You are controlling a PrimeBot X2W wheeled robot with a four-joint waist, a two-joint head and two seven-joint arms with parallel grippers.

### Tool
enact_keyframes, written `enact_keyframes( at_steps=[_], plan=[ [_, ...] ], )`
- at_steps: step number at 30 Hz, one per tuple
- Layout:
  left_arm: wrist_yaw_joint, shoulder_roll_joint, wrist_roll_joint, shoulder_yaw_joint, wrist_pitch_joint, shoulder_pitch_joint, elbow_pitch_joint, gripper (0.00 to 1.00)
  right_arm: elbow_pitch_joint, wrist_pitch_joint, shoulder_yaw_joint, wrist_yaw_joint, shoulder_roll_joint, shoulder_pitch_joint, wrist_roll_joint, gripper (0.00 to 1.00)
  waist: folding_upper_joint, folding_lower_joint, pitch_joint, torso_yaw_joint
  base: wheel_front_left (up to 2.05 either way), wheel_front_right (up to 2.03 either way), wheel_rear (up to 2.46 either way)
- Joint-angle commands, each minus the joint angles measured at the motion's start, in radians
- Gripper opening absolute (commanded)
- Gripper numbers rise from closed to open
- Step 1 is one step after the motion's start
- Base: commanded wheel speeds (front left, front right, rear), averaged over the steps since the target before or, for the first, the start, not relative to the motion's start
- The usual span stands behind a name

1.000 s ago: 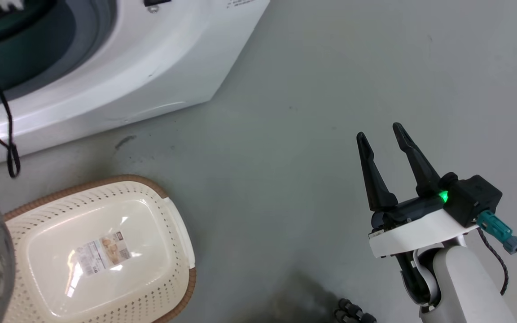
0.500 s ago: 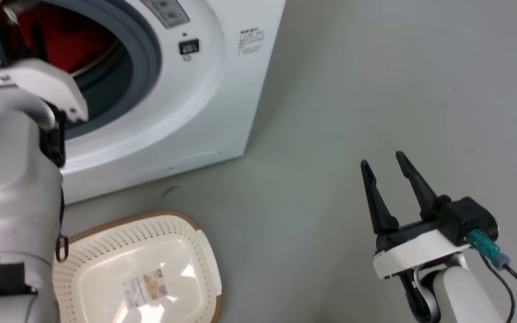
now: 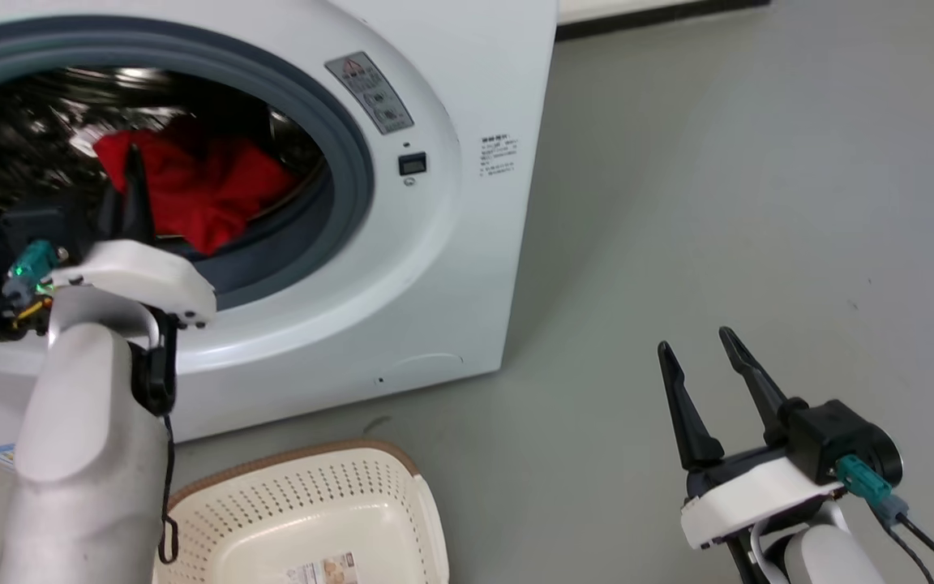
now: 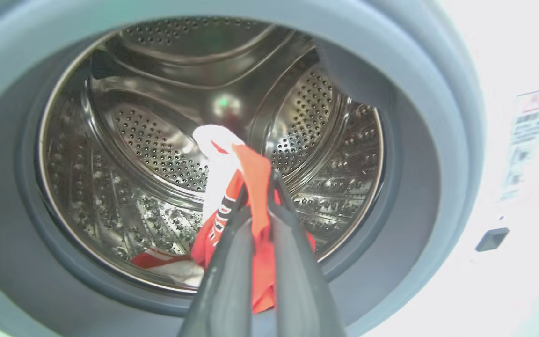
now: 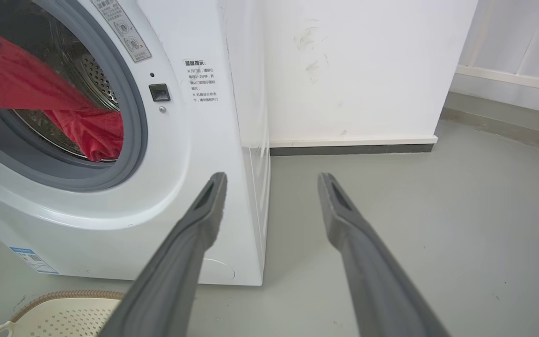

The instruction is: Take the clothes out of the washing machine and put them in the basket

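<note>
Head view: washer (image 3: 434, 268) at upper left with its porthole open, basket (image 3: 305, 503) on the floor (image 3: 718, 186) just in front of it, at the bottom edge
Clothes (image 3: 199, 191): red, lying in the lower part of the drum (image 4: 157, 145), one fold raised toward the grey rim
Left gripper (image 4: 258, 187): at the porthole mouth, fingers clamped together on that red fold, fabric squeezed between them
Right gripper (image 3: 694, 341): at lower right above bare floor, well apart from washer and basket, fingers spread, nothing between them
Basket inside: cream bottom with a paper label showing
Right wrist view: white wall (image 5: 353, 70) beside the washer, dark skirting along its foot
</note>
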Motion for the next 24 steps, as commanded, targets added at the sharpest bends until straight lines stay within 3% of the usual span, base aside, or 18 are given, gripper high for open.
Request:
enact_keyframes(
  at_steps=[1,7,8,17,18,24],
  plan=[
    [-0.001,-0.007,-0.005,0.005,-0.004,0.036,-0.035,0.00,0.004,-0.001,-0.005,-0.001,0.001,0.023,-0.011,1.00,0.0000,0.0001,-0.042,0.027,0.00,0.00,0.00],
    [-0.001,-0.047,-0.003,0.018,-0.004,0.153,-0.210,0.00,-0.005,0.013,-0.014,-0.001,0.001,0.056,-0.020,1.00,0.0000,0.0001,-0.099,0.057,0.00,0.00,0.00],
    [0.006,-0.064,0.004,0.020,-0.004,0.214,-0.312,0.00,-0.014,0.021,-0.021,-0.001,0.001,0.074,-0.023,1.00,0.0000,0.0001,-0.124,0.073,0.00,0.00,0.00],
    [0.017,-0.098,0.006,0.000,0.006,0.366,-0.620,0.00,-0.051,0.051,-0.033,-0.001,0.001,0.122,-0.033,1.00,0.0000,0.0001,-0.171,0.129,0.00,0.00,0.00],
    [0.029,-0.107,0.007,-0.008,0.033,0.430,-0.713,0.00,-0.062,0.060,-0.033,-0.001,0.001,0.137,-0.035,1.00,0.0000,0.0001,-0.178,0.140,0.00,0.00,0.00],
    [0.063,-0.133,-0.008,-0.025,0.097,0.612,-0.805,0.00,-0.084,0.073,-0.028,-0.001,0.001,0.143,-0.034,1.00,0.0000,0.0001,-0.174,0.150,0.00,0.00,0.00]
  ],
)
